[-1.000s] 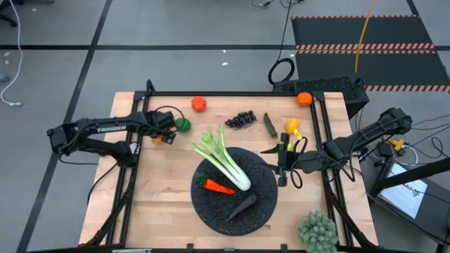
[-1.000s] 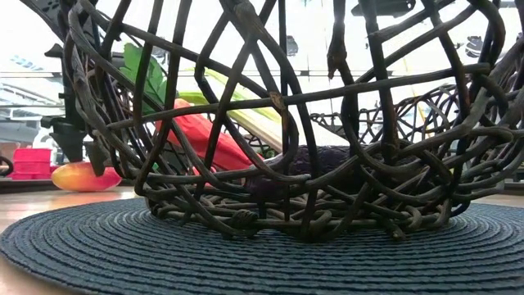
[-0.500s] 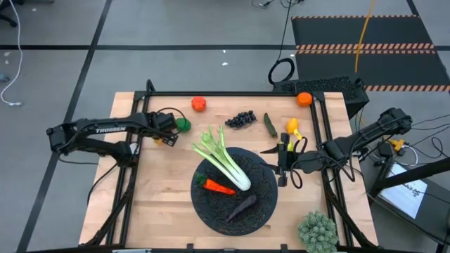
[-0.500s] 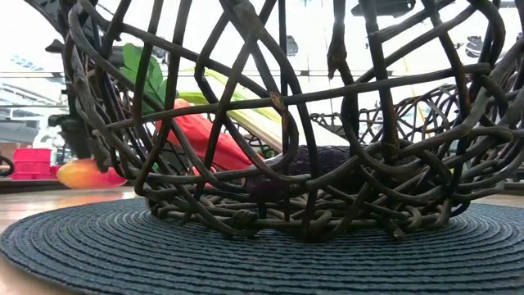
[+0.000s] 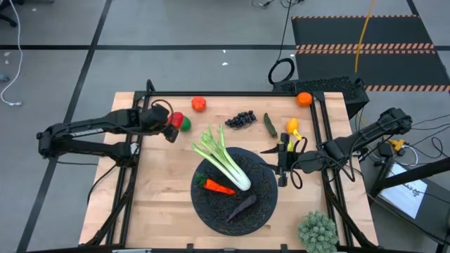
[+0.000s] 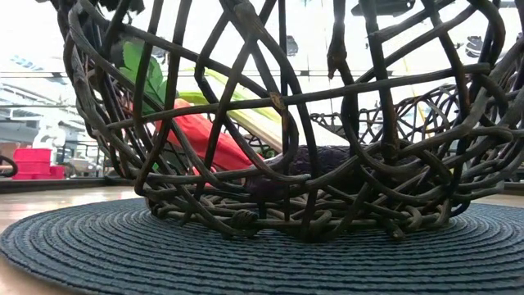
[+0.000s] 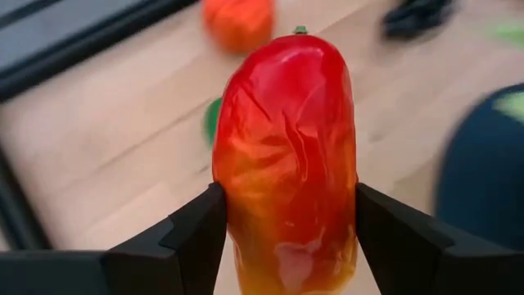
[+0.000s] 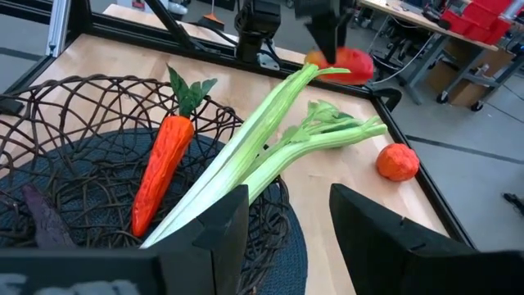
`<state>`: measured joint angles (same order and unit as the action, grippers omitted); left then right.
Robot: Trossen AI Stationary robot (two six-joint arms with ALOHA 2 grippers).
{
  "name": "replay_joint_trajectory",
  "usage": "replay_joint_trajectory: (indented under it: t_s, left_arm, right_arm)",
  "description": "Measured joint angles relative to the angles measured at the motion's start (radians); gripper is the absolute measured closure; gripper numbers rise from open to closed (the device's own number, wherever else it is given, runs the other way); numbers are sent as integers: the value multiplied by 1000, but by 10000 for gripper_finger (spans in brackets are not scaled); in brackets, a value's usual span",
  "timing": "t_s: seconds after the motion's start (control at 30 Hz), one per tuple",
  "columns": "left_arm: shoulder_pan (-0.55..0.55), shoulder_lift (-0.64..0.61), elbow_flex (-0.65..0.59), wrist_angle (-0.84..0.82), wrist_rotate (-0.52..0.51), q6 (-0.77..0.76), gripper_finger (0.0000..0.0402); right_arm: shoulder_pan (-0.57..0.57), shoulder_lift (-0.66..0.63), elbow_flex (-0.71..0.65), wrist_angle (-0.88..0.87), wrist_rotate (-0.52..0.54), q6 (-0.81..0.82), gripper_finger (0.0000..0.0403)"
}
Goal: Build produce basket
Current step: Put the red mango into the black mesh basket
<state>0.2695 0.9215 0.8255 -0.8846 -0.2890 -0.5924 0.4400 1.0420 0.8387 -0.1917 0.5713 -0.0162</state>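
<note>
high view: the left gripper (image 5: 173, 124) carries the red pepper (image 5: 176, 119) above the far-left part of the bench (image 5: 162, 204), just beside the green lime (image 5: 185, 124). the basket (image 5: 267, 200) sits mid-bench on its dark mat and already holds the celery (image 5: 226, 163), the carrot (image 5: 219, 187) and the eggplant (image 5: 242, 206). the celery's leafy end sticks out over the rim towards the pepper, so a low carry could snag it and drag it out. the right gripper (image 5: 283, 160) waits at the basket's right rim; a wide swing could bring the arms close.

low view: only the basket's woven wall, the mat and the produce inside show through the gaps; neither gripper is visible. the wall rises steeply, so a pepper let go short of it would bounce off and roll across the bench.

left wrist view: the jaws are clamped on the pepper's lower flanks, most of its glossy body standing above them. a grip this low could let it pivot or slip in a quick move.

right wrist view: the right jaws stand apart, empty, over the basket, with the pepper held up in the distance.
</note>
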Motion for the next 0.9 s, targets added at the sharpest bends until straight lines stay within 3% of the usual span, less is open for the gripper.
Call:
replay_joint_trajectory:
  t_s: [0.3,0.9]
  left_arm:
    - [-190,-39,92,43,-31,89,158]
    - [-519,-2,102,489,-63,272,158]
  right_arm:
    - [0,0,0,-1,0,2,237]
    - [0,0,0,0,0,3,237]
